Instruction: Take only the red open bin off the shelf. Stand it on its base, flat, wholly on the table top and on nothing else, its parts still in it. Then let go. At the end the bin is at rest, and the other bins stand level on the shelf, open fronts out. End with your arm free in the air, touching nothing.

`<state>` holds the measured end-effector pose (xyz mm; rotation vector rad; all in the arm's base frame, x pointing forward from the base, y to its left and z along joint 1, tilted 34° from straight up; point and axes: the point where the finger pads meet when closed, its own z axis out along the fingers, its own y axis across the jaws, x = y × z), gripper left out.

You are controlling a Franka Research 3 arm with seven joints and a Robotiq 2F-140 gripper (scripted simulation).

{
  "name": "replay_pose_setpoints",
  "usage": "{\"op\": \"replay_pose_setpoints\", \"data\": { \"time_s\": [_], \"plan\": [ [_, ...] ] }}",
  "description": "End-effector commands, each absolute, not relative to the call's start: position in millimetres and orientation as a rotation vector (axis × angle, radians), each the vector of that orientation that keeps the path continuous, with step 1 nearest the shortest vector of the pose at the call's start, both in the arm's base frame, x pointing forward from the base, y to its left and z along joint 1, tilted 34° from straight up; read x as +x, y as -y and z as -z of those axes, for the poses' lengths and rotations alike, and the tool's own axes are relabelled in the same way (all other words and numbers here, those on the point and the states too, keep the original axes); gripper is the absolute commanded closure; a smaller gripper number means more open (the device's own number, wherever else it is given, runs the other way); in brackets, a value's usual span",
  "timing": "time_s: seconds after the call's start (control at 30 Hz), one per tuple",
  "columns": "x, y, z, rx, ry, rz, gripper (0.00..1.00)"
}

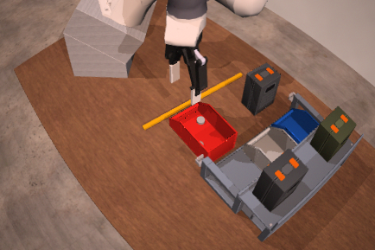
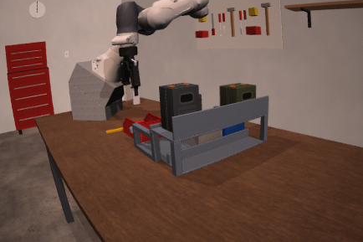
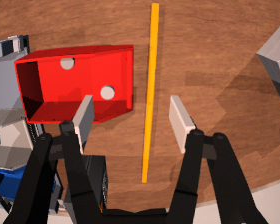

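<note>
Partly hidden behind shelf point(image 2: 217, 130) in exterior view: red bin point(image 1: 203, 130). Gripper point(image 3: 131, 119) jaws wide open, empty, above yellow rod point(image 3: 149, 90).

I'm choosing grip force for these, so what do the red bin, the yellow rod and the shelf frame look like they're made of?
Red bin: thin, rigid walls with a uniform matte red, likely moulded plastic, though painted sheet metal is possible.
Yellow rod: straight, slim, evenly coloured and unshiny; plastic or painted wood, not decidable.
Shelf frame: flat grey bars with square edges and a dull finish, suggesting painted metal.
</note>
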<state>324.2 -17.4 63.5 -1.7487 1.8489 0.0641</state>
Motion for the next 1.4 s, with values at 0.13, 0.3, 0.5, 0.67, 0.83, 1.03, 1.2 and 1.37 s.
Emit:
{"op": "replay_pose_setpoints", "data": {
  "time_s": [0.13,0.3,0.5,0.67,0.83,1.03,1.2,1.37],
  "plan": [
    [321.6,16.7,-62.9,-1.742,-1.854,-0.029,0.43],
    [321.6,16.7,-62.9,-1.742,-1.854,-0.029,0.43],
    [321.6,16.7,-62.9,-1.742,-1.854,-0.029,0.43],
    [322.1,16.9,-63.0,-1.743,-1.853,-0.036,0.43],
    [321.6,16.7,-62.9,-1.742,-1.854,-0.029,0.43],
    [321.6,16.7,-62.9,-1.742,-1.854,-0.029,0.43],
    [322.6,17.0,-63.2,-1.744,-1.852,-0.043,0.43],
    [321.6,16.7,-62.9,-1.742,-1.854,-0.029,0.43]
  ]
}}
